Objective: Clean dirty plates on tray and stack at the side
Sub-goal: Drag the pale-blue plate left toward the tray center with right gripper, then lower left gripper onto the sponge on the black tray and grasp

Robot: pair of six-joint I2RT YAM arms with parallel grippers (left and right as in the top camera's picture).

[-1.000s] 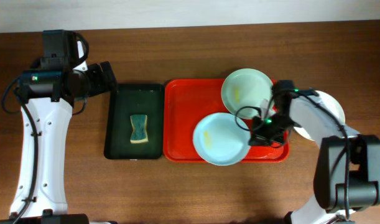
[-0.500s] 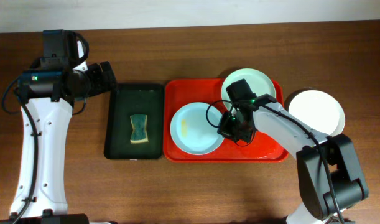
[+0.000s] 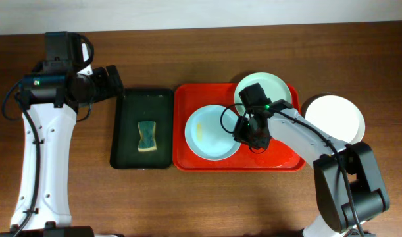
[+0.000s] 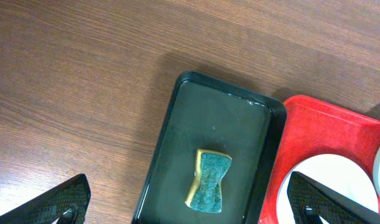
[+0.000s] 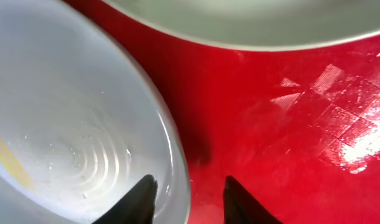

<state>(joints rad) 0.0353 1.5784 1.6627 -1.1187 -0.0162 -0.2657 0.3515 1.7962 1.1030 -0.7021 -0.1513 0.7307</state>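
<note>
The red tray holds a pale blue plate with a yellowish smear at its left, and a pale green plate at its far right corner. A white plate lies on the table right of the tray. My right gripper is at the blue plate's right rim. In the right wrist view its fingers are parted and straddle the rim of the blue plate, one over the plate, one over the tray. My left gripper is open and empty, above the table.
A dark green tray left of the red tray holds a yellow-green sponge. The left wrist view shows the sponge, the green tray and the red tray's corner. The green plate's edge is just beyond my right fingers.
My right gripper carried the blue plate from the tray's front middle to its middle left, and it now lies flat. The left arm has not moved.
</note>
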